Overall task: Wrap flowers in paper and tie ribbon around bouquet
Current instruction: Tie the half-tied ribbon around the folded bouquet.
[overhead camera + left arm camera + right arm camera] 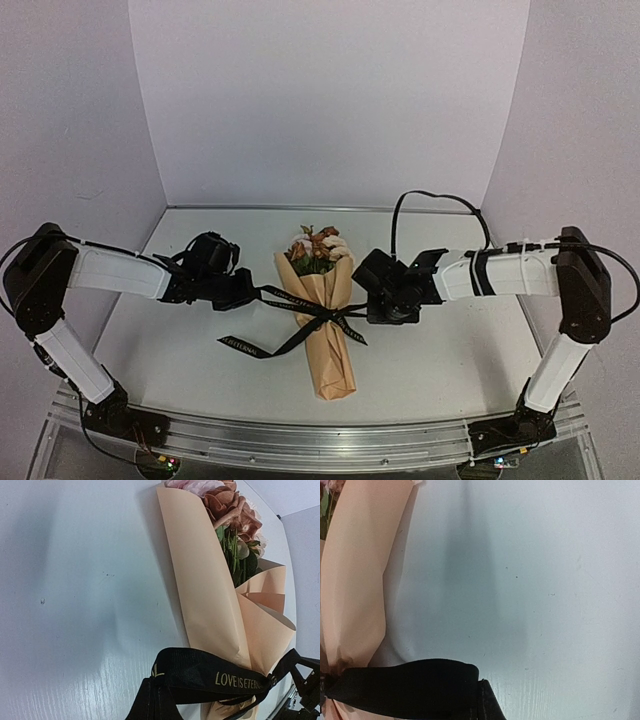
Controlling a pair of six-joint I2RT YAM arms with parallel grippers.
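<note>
left jaws and right jaws both clamped on ribbon (280,298) — bouquet (330,350) dead between them; long axis crosswise to ribbon; neither arm nearer, I'd say

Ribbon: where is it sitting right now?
In the top view the ribbon wraps the middle of the bouquet, its two sides stretched out to the left tool and the right tool.
</note>
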